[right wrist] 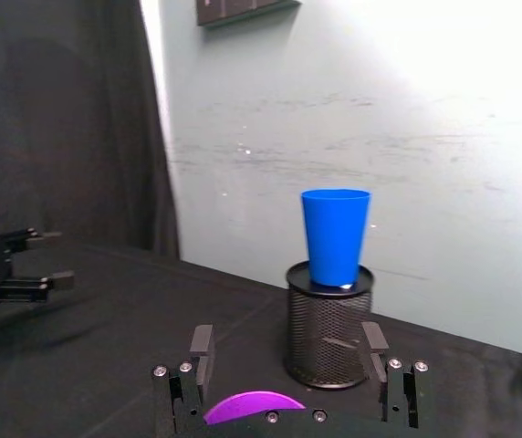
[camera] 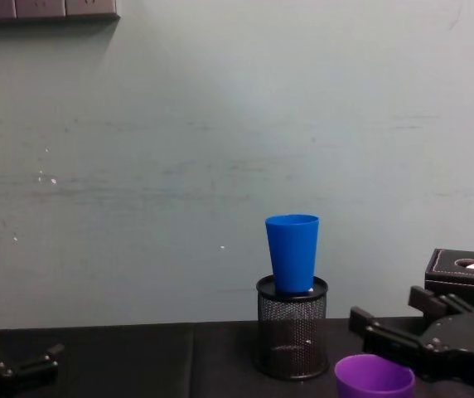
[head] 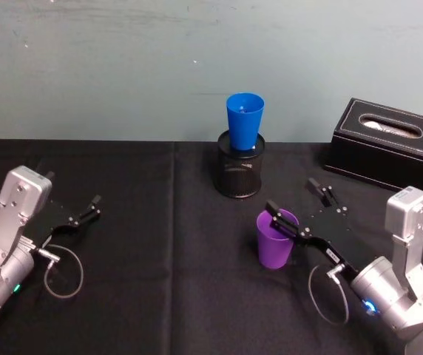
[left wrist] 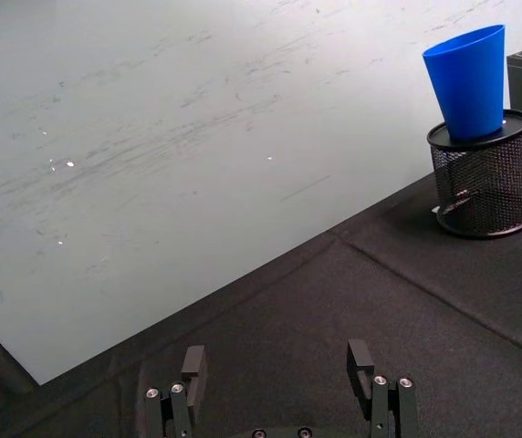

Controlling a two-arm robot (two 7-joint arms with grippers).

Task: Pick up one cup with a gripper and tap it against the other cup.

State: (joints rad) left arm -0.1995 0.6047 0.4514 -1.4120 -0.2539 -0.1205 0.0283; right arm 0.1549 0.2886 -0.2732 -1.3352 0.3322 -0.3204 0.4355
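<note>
The purple cup (head: 276, 240) stands upright on the black table, right of centre. My right gripper (head: 291, 194) is open just above it. One finger (head: 284, 220) crosses over the cup's rim, and the other finger is off to the right. In the right wrist view the cup's rim (right wrist: 252, 405) shows low between the finger bases. The blue cup (head: 244, 120) sits upright on an upturned black mesh pen holder (head: 240, 174) behind the purple cup and apart from it. My left gripper (head: 86, 209) rests open at the table's left, holding nothing.
A black tissue box (head: 389, 148) stands at the back right, close to the right arm. A pale wall runs behind the table's far edge. A loose cable loop (head: 63, 270) hangs by the left wrist.
</note>
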